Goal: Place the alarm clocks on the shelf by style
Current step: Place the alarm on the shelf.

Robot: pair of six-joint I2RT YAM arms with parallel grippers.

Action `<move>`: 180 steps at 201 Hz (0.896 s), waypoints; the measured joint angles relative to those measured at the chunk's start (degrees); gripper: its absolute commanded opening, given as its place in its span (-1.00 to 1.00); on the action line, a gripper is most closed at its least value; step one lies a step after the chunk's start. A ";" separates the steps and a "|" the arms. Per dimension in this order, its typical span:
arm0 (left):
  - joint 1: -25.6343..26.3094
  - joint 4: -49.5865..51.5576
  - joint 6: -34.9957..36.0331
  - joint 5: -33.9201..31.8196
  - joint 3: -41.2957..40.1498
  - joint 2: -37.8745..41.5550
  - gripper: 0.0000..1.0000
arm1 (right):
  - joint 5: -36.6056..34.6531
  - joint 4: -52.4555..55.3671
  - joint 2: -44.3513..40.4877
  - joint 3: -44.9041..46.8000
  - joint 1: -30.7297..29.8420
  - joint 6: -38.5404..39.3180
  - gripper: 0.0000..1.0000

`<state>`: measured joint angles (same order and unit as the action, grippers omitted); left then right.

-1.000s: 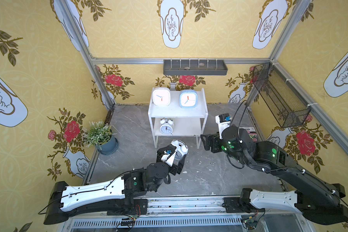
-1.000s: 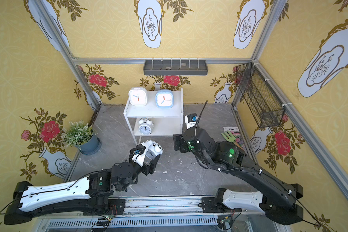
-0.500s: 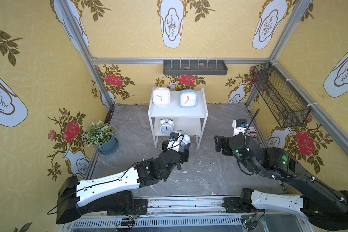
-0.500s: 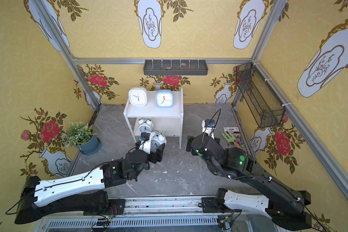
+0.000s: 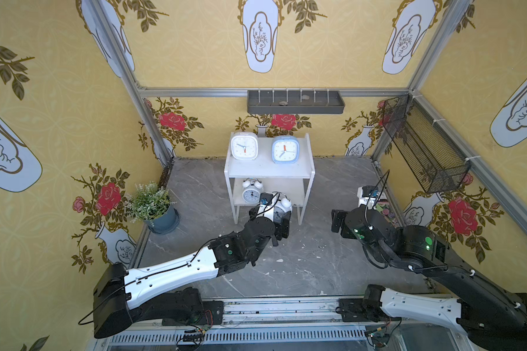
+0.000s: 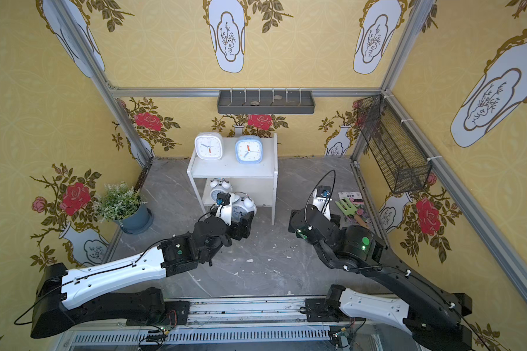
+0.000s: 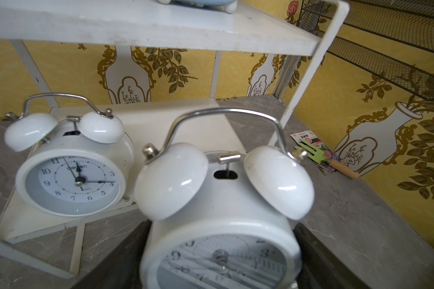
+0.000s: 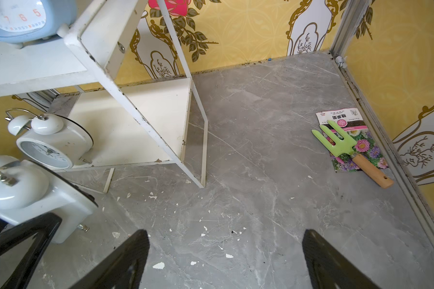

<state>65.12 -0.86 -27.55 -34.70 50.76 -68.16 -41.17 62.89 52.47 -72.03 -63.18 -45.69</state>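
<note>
Two square clocks [image 5: 244,146], two twin-bell clocks [image 5: 251,192] — one shelf [image 5: 268,170]

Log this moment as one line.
left end effector: grips twin-bell clock before shelf | right end effector: open | top tier: white clock, blue clock | lower tier: second twin-bell clock

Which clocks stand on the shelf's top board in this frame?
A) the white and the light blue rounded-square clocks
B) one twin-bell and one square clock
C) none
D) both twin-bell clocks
A: the white rounded-square clock and the light blue clock stand side by side on the top board of the shelf; one twin-bell clock sits on the lower board.
</note>
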 measured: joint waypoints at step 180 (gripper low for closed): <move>-6.32 -1.79 -2.43 2.36 8.24 -13.46 0.45 | 1.53 -1.86 -4.85 2.62 0.04 0.28 0.95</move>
<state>58.81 -2.66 -29.98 -32.34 59.00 -81.62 -39.64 61.04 47.62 -69.41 -63.13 -45.41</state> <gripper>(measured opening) 0.860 0.974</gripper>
